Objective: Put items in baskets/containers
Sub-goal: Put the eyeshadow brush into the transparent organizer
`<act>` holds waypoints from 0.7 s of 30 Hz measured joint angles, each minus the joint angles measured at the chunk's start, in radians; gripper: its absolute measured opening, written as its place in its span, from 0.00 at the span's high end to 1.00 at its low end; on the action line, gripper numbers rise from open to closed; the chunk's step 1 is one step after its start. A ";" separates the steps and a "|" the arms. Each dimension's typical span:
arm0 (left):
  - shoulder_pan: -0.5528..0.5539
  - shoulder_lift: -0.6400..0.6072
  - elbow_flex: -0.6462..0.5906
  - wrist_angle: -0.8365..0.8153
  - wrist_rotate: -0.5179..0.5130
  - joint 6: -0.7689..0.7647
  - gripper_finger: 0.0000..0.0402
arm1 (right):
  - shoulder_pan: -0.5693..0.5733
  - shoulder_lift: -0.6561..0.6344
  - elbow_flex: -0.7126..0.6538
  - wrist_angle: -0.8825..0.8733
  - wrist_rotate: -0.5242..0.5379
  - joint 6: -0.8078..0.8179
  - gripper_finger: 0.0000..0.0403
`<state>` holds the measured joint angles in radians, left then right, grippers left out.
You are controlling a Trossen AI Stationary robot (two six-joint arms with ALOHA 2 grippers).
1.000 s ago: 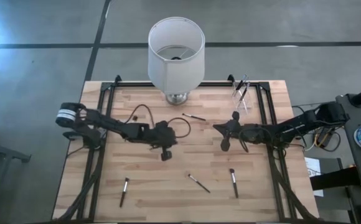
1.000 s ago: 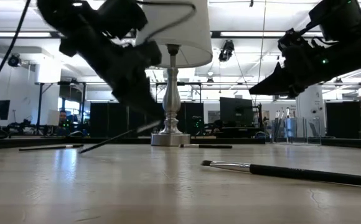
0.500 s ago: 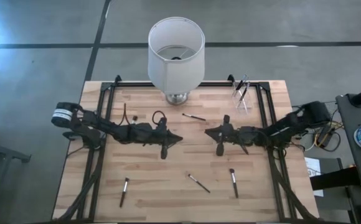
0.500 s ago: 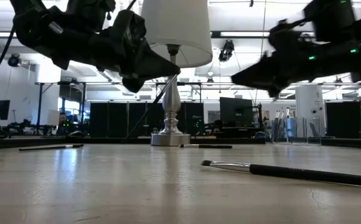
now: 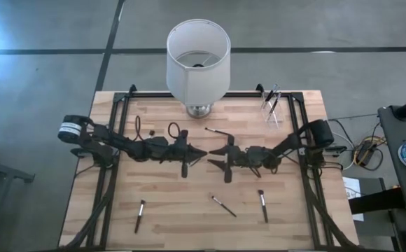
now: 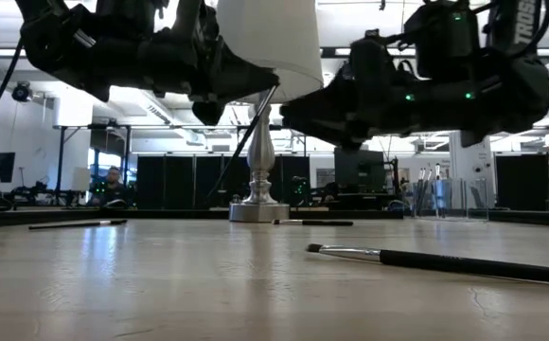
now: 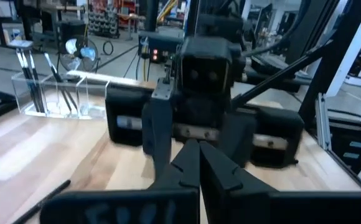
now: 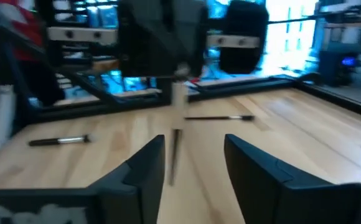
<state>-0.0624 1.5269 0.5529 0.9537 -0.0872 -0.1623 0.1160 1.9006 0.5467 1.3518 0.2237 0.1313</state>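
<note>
The left end effector (image 5: pixel 204 154) is clamped on a makeup brush (image 6: pixel 239 152) above the middle of the tabletop (image 5: pixel 161 217); in the low view the brush hangs slanting down from its closed tips, clear of the wood. Facing it tip to tip, the right end effector (image 5: pixel 213 156) has its fingers (image 8: pixel 144 163) partly open, and its wrist view shows the brush handle standing in the gap between them, untouched as far as can be seen. This looks like a handover in mid-air, not yet completed.

The clear cup (image 5: pixel 271 106) sits near the far right corner of the tabletop, well apart from both end effectors, and already holds a few brushes standing upright. So part of the job is done.

Four brushes lie loose on the tabletop: one just beside the lamp base (image 5: pixel 218 131), and three along the near side (image 5: pixel 139 215) (image 5: pixel 223 206) (image 5: pixel 262 205). Counting the one in the air, five brushes remain to be put in the cup. The white lampshade (image 5: pixel 198 57) stands at the far edge, uninvolved.
</note>
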 joint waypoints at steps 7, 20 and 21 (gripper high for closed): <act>0.000 0.000 0.000 0.044 0.009 0.006 1.00 | -0.003 0.061 0.089 0.001 0.009 0.000 0.57; 0.000 0.000 0.000 0.050 0.012 0.011 1.00 | -0.005 0.071 0.150 -0.005 0.026 -0.030 0.85; 0.000 0.000 0.000 0.050 0.010 0.011 1.00 | -0.004 0.071 0.149 -0.006 0.036 -0.036 0.90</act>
<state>-0.0624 1.5269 0.5529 1.0036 -0.0768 -0.1513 0.1118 1.9713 0.6960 1.3458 0.2594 0.0956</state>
